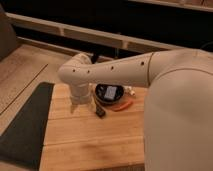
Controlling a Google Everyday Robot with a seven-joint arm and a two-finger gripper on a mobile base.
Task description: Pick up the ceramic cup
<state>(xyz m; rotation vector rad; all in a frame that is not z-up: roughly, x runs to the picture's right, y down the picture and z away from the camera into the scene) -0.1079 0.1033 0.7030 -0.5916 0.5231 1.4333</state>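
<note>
Gripper (81,106) (spread or pinching, cannot tell) hangs well above wooden table (90,145) beside black bowl (102,99).

**Dim room, plank tabletop**

I am looking at a pale plank tabletop (95,145) that is filling the lower middle of my view, with warm, low light falling on it. A dark mat (22,127) is lying along its left side, and beyond that a light wood-toned floor (27,65) is stretching back. A pale rail (75,32) is running across a dark wall (130,17) behind. The tool (80,106) is hanging over the tabletop's left part.
</note>
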